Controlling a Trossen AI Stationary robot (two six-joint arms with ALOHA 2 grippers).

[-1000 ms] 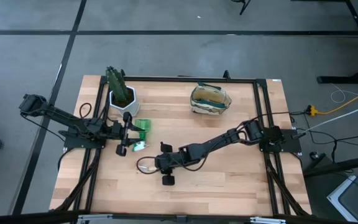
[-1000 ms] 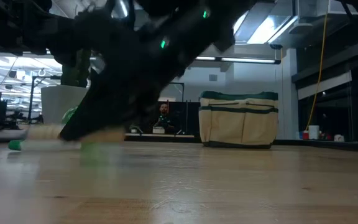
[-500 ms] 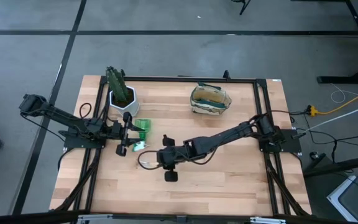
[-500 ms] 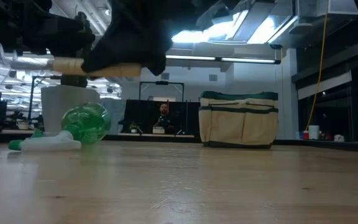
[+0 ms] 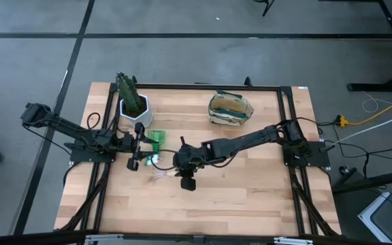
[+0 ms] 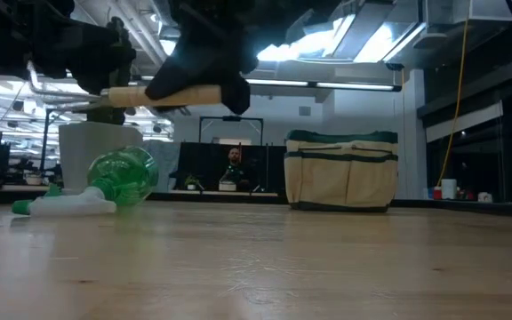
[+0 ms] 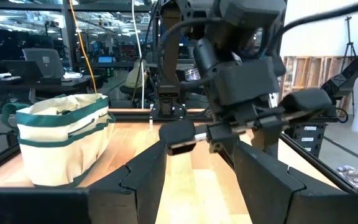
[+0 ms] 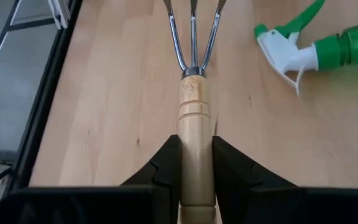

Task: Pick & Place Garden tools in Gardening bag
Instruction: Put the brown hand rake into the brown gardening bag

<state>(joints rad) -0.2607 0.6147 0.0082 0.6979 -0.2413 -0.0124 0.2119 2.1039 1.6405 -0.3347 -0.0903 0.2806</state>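
Observation:
My right gripper is shut on the wooden-handled pronged rake above the table's middle. The rake's prongs point toward the table's left edge. A green-and-white spray bottle lies on its side on the table next to my left gripper, which is open and empty. The beige gardening bag with green trim stands upright at the far side and also shows in the low view. The trowel and the shears do not show. My right gripper pinches the rake's wooden handle between its two fingers, back from the metal collar. The fingers slant down to the handle, coming from the table's right. The rake is lifted clear of the table and lies about level.
A white pot with a green cactus stands at the far left, behind the spray bottle. A black frame runs around the tabletop. Bare wood lies toward the near edge. A person shows far off in the room.
My right gripper has risen from the tabletop with the rake and gone a little toward the far edge. The rake is now lifted clear and level, where before it lay low at the table.

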